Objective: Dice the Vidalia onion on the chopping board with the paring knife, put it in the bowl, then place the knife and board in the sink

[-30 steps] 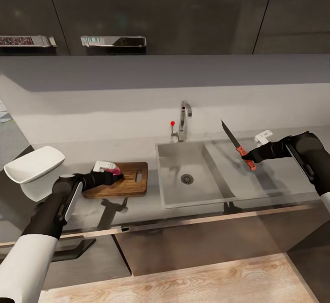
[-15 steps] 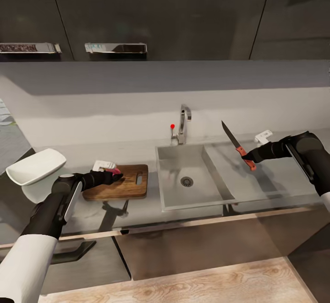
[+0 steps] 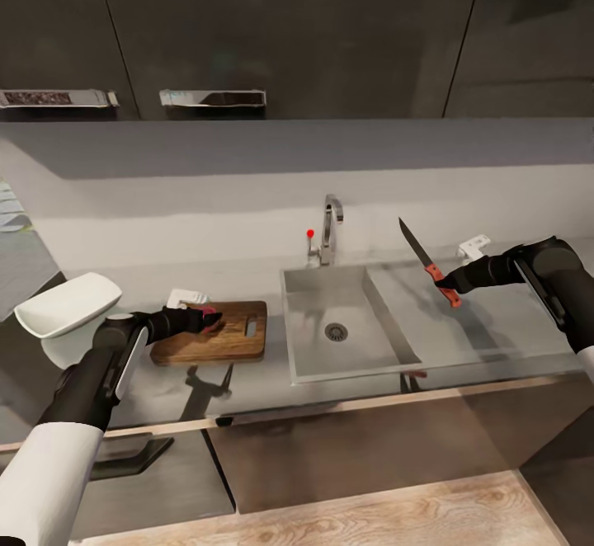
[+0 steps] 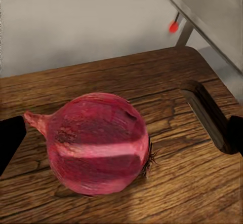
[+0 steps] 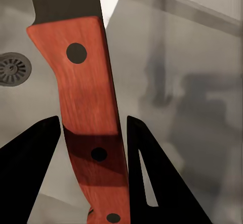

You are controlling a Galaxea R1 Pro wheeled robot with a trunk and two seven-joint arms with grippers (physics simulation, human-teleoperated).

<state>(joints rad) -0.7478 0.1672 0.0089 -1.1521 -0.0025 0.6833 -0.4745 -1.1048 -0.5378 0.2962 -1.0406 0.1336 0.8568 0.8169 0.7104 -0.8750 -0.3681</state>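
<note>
In the head view, I am holding the paring knife point(image 3: 427, 263) in my right gripper point(image 3: 452, 285) above the sink point(image 3: 330, 362); it must travel left to the chopping board point(image 3: 239, 338).

In the left wrist view, the onion point(image 4: 95, 143) is sitting whole at frame centre, my left fingers point(image 4: 10, 140) spread beside it.

In the right wrist view, the fingers point(image 5: 30, 153) are pinching the orange handle point(image 5: 86, 112).

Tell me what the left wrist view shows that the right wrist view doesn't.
Left wrist view: the red onion lying whole on the chopping board, near the board's handle slot, with the tap's red knob behind. Right wrist view: the paring knife with its orange-red handle between the right gripper fingers, above the sink and its drain. Both share grey kitchen surfaces and dark fingertips at the frame edges.
</note>
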